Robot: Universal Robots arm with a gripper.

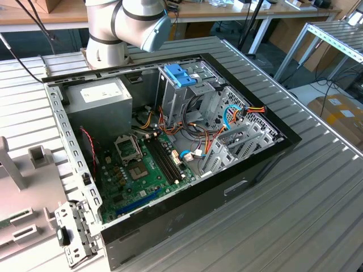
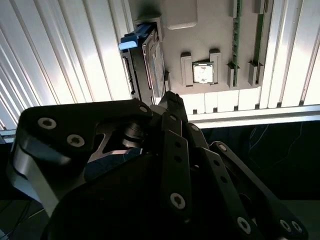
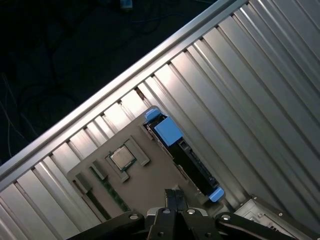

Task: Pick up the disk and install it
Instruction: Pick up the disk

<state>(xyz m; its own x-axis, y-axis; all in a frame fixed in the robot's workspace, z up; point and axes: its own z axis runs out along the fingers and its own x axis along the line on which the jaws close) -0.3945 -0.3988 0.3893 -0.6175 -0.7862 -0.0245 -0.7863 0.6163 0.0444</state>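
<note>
Hovering over grey tray [image 3: 150,175]: gripper [image 3: 172,192], disk [image 3: 192,160] not yet gripped.
Fingers [image 3: 168,196] pressed together, nothing between them (same in both wrist views); tips near one end of disk, contact not judgeable. Disk standing on its long edge in a slot at the tray's border, blue rail along it, processor chip [image 3: 121,157] seated in a holder nearby. Exterior view: open computer case [image 1: 187,218] mid-frame, drive cage [image 1: 170,99] with blue latch upper centre, arm base [image 1: 108,39] upper left.

disk [image 3: 192,161]: blue plastic tabs | table [image 3: 260,90]: ribbed glossy metal | claw [image 3: 175,194]: matt black
</note>
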